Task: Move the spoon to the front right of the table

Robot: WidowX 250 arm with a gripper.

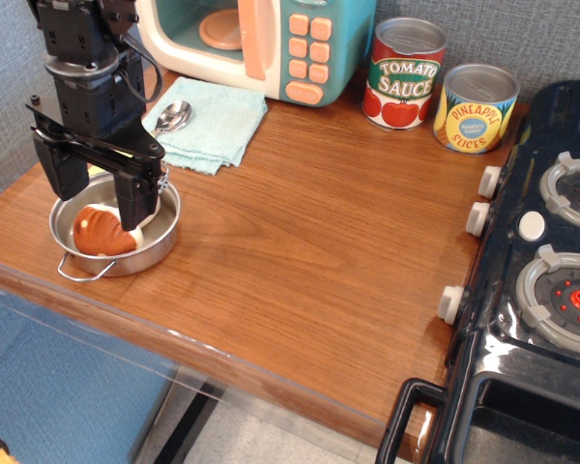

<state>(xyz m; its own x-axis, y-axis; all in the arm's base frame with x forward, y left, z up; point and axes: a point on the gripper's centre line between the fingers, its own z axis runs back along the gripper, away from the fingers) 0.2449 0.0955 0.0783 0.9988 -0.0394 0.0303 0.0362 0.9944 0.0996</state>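
The spoon [172, 116] lies on a teal cloth [213, 124] at the back left of the table [319, 242]. Only its shiny silver bowl and a bit of the neck show; the handle is hidden behind my arm. My gripper [99, 188] is in front of and to the left of the spoon, above a small metal pot [155, 242]. Its two black fingers [135, 198] stand wide apart on either side of a brown-capped toy mushroom [99, 230] in the pot. The gripper is open and holds nothing.
A toy microwave [300, 43] stands at the back. Beside it are a tomato sauce can [404, 75] and a pineapple slices can [474, 108]. A black toy stove [541, 290] fills the right side. The table's front edge runs diagonally at the lower left.
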